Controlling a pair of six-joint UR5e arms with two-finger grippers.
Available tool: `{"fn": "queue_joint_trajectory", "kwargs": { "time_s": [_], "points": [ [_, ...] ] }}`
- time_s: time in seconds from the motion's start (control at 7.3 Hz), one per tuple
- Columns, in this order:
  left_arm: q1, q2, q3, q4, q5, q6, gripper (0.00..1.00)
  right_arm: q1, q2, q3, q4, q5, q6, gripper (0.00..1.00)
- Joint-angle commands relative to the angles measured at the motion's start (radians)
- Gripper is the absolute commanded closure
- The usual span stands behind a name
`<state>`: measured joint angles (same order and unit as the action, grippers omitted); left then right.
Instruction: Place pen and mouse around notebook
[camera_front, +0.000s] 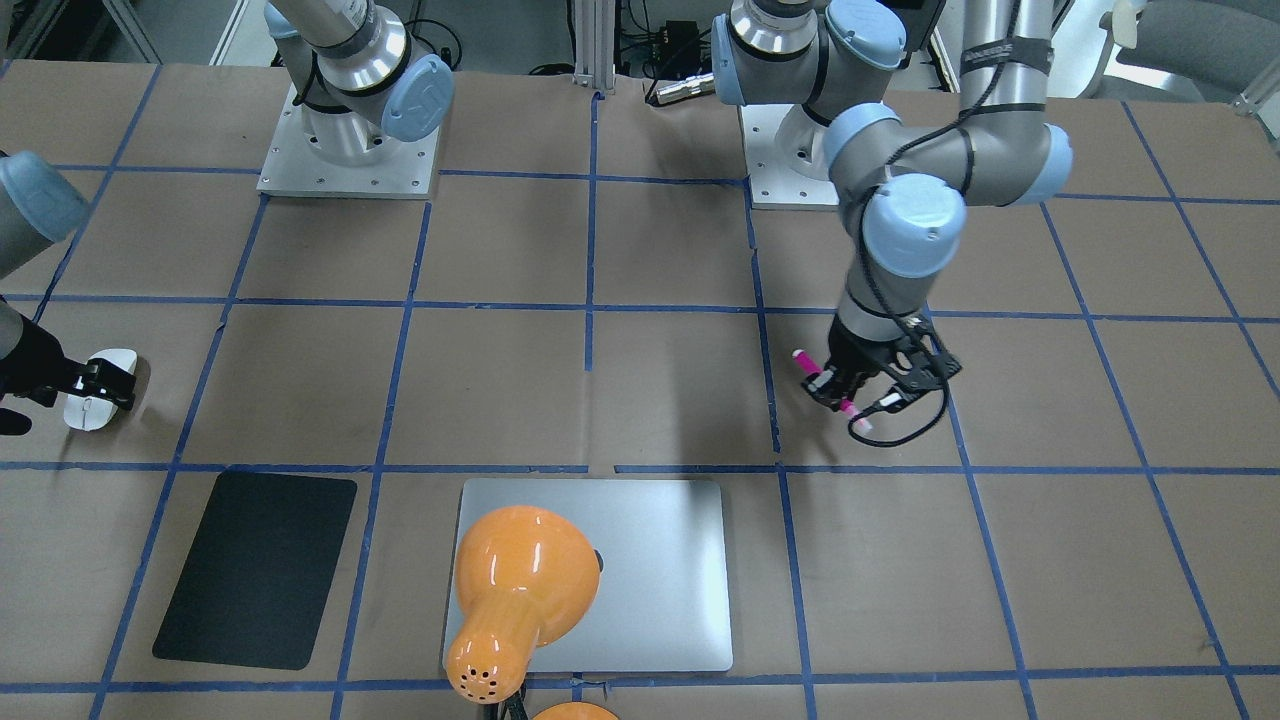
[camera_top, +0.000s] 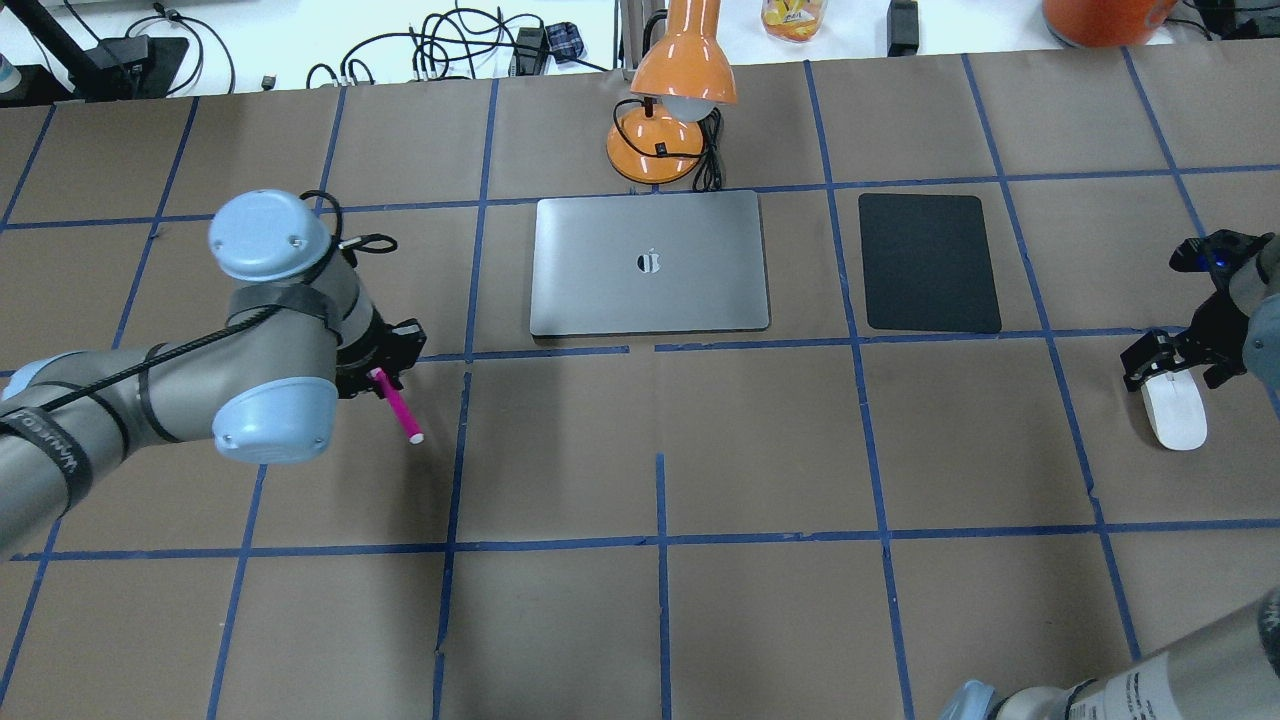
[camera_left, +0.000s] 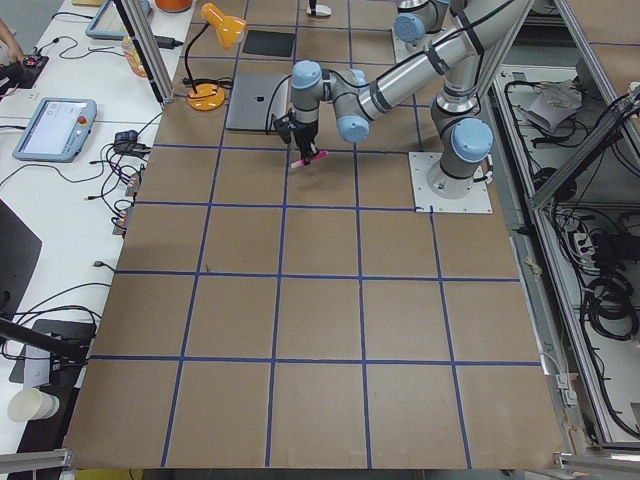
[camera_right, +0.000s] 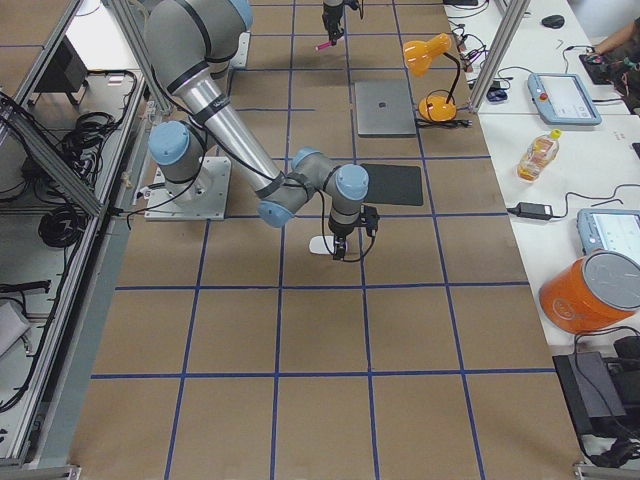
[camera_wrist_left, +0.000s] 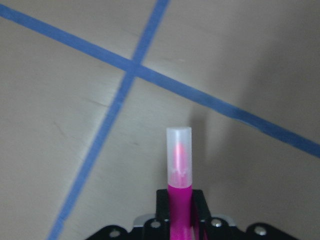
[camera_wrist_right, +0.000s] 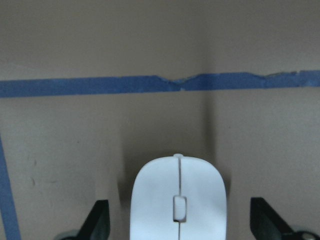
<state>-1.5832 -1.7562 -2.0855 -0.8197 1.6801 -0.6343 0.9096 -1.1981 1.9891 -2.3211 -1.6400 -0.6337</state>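
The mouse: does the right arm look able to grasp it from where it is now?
Probably yes. The right gripper is directly over the mouse, its jaws open with one on each side of it, and nothing lies between them and the mouse.

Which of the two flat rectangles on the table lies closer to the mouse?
The smaller matte black mat, not the silver-grey notebook; it lies on the notebook's side toward the white mouse.
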Motion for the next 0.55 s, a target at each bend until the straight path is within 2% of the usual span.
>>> {"fn": "queue_joint_trajectory", "kwargs": {
  "time_s": [0.0,0.14,0.27,0.41],
  "points": [
    [-0.251,-0.04,0.141,-0.129,-0.006,-0.548,1.0,0.0,0.002,0.002,0.006,0.0,0.006,0.0],
    [-0.302,-0.08,0.169,-0.147,-0.008,-0.752,1.0,0.0,0.002,0.002,0.009,0.0,0.006,0.03],
    [-0.343,-0.113,0.156,-0.138,-0.031,-0.854,1.0,0.0,0.003,0.005,0.015,-0.001,0.006,0.12],
    [-0.36,-0.138,0.165,-0.104,-0.102,-0.977,1.0,0.0,0.002,0.004,0.043,-0.003,0.009,0.16]
  ]
}}
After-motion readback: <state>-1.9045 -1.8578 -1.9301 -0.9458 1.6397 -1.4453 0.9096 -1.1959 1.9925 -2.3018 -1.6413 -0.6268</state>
